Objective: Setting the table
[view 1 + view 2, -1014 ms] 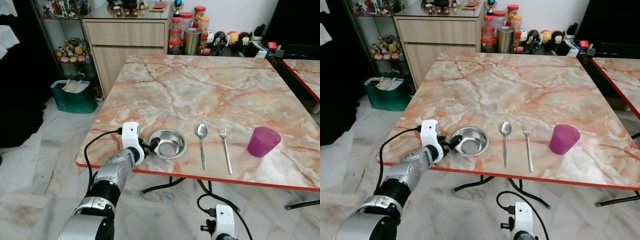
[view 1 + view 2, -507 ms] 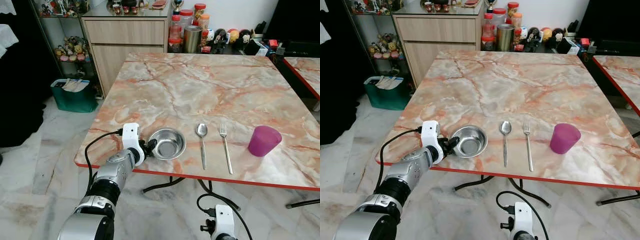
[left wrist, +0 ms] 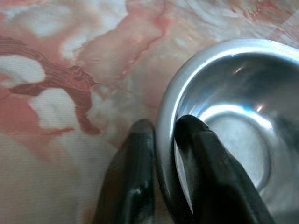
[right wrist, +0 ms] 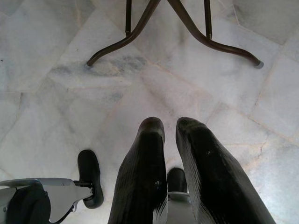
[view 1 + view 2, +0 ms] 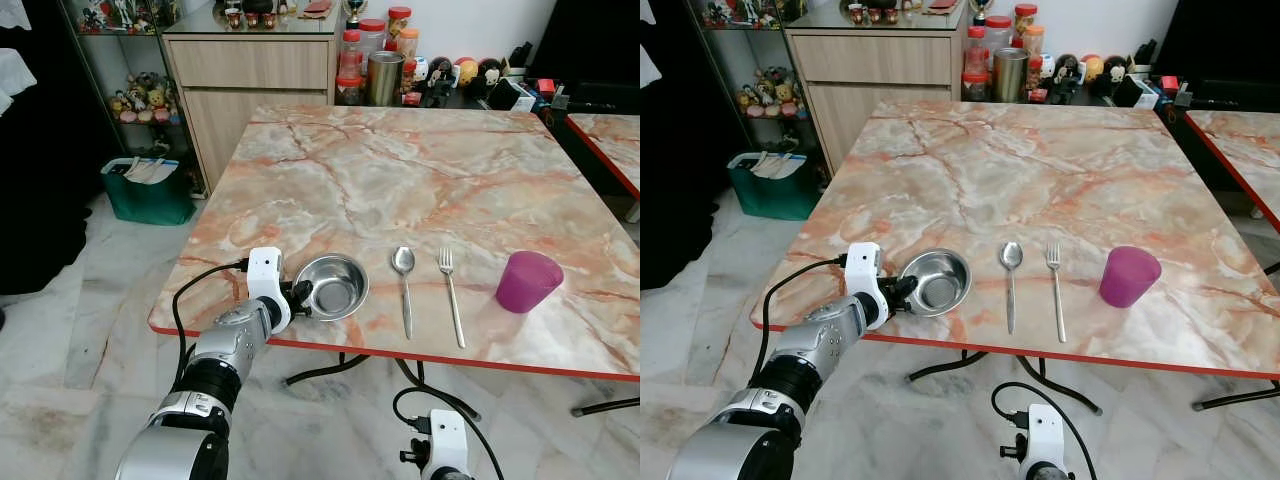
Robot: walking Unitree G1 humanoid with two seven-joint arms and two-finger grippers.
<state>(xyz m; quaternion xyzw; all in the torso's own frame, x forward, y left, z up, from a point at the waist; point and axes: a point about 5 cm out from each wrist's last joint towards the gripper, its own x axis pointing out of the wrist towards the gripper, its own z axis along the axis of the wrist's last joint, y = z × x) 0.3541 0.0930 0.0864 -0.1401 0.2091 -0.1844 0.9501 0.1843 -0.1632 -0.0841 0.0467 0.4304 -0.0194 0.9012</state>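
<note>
The left tool point(image 3: 161, 140) pinches the left rim of the steel bowl point(image 5: 331, 286), one finger inside and one outside, at the near left part of the marble surface point(image 5: 420, 180). Right of the bowl lie a spoon point(image 5: 404, 285), a fork point(image 5: 451, 295) and a purple cup point(image 5: 526, 281). The right tool point(image 4: 169, 135) hangs over the floor point(image 4: 56, 56), fingers nearly together, gripping nothing.

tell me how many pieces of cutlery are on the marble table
2. A spoon lies just right of the steel bowl that the left gripper pinches by its rim, and a fork lies right of the spoon, before the purple cup.
</note>
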